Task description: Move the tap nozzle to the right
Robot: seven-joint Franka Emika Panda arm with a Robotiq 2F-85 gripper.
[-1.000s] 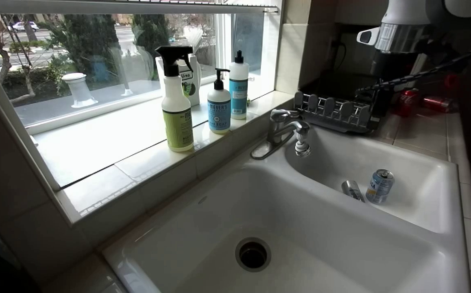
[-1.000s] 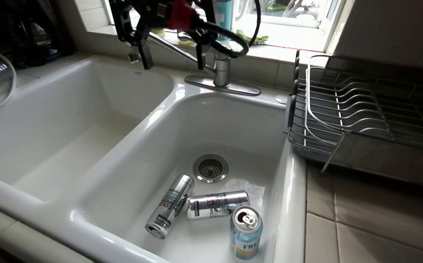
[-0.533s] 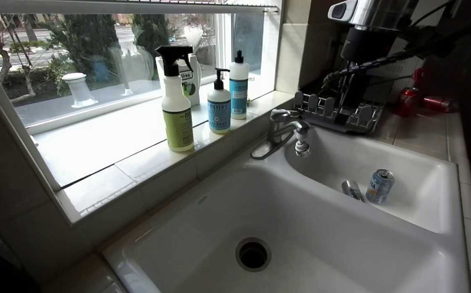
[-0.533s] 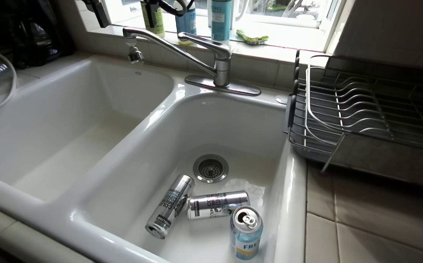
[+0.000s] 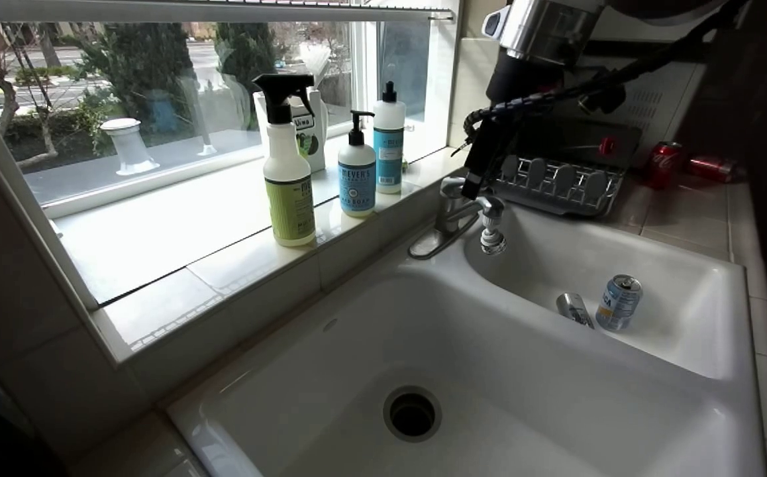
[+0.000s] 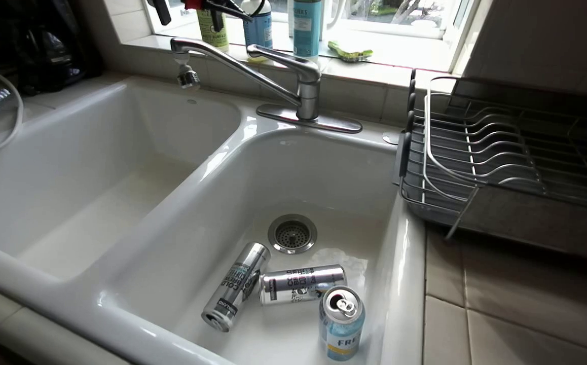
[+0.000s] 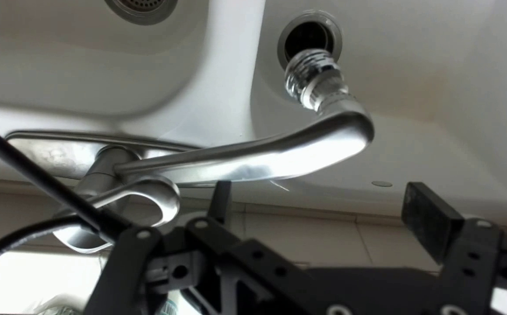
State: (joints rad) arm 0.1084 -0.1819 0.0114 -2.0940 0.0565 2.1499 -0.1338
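Clearly the claw (image 7: 323, 201) stands spread wide, its two fingers (image 7: 426, 218) well apart, with nothing held between them. The tap nozzle (image 7: 317, 83) hangs from the tip of the spout (image 7: 279, 157), over the bowl (image 7: 411, 57) whose drain (image 7: 308, 37) shows as a dark hole; I take the goal to be the other bowl (image 6: 324, 167), where the cans (image 6: 302, 285) lie, so the swing is not yet made. In the wrist view the fingertips sit toward the tiled wall (image 7: 299, 238), behind the spout, but I cannot tell whether either touches it. What worries me is the handle (image 7: 168, 197), near the closer finger: a push started too close to the column (image 7: 104, 173) could knock it and run water. The black cable (image 7: 34, 170) passes in front of the handle there and might snag as the claw travels. Coming in too high, the fingers would skim over smooth metal; too low, they could scrape that wall. Leaning on the nozzle instead may just twist it, and backing toward the sill (image 5: 244, 265) could topple the bottles (image 5: 291, 192)
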